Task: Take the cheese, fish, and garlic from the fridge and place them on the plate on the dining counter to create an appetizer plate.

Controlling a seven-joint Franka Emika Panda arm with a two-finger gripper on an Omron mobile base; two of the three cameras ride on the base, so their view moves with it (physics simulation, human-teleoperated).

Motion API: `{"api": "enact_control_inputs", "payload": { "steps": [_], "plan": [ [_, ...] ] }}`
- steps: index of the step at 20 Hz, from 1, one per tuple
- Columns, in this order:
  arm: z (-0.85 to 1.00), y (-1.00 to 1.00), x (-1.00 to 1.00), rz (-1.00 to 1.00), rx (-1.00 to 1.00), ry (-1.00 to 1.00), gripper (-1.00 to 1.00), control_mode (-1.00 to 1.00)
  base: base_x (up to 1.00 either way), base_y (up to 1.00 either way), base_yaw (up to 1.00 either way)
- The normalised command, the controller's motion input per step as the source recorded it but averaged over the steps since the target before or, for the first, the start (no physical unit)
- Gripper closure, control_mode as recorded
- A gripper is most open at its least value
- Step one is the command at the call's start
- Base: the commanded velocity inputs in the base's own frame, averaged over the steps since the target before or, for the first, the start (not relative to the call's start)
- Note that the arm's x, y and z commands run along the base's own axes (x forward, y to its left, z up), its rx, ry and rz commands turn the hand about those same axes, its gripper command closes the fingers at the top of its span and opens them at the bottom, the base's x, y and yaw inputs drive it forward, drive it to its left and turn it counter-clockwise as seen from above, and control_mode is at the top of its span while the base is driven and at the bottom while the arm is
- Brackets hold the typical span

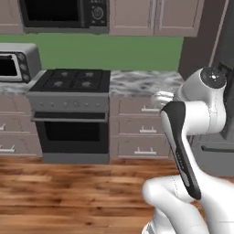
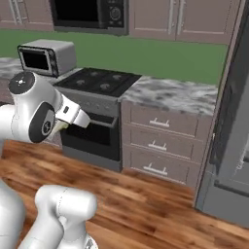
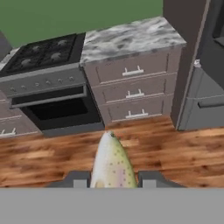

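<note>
fish in hand above the kitchen floor

my gripper (image 3: 112, 183) is clenched on the fish (image 3: 112, 164), which stands at the lower middle of the hand view, its nose pointing up toward the stove (image 3: 46, 83) and marble counter (image 3: 131, 37); the grey fridge (image 3: 205, 83) fills the right edge, wood floor (image 3: 175, 148) below.

- Flat, even rendered light in all views; no visible lamp or window, no glare.
- Shadows faint: soft dark band under the stove (image 1: 71, 157) and the drawers (image 2: 160, 151).
- Fridge (image 2: 233, 146) side at right reads dim grey.
- Low resolution; edges soft and blocky, marble counter (image 3: 131, 37) texture smeared.
- Fish (image 3: 112, 164) close to hand camera, slightly blurred, speckles still visible.
- No edge distortion apparent.
</note>
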Motion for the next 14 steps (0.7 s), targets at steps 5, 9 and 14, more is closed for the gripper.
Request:
{"api": "enact_control_inputs", "payload": {
  "steps": [5, 9, 14],
  "plan": [
    [0.00, 0.00, 0.00, 0.00, 0.00, 0.00, 1.00, 1.00, 0.51, 1.00, 0.48],
    [0.00, 0.00, 0.00, 0.00, 0.00, 0.00, 1.00, 1.00, 0.38, 0.84, 0.61],
    [0.00, 0.00, 0.00, 0.00, 0.00, 0.00, 1.00, 1.00, 0.59, 0.69, 0.59]
  ]
}}
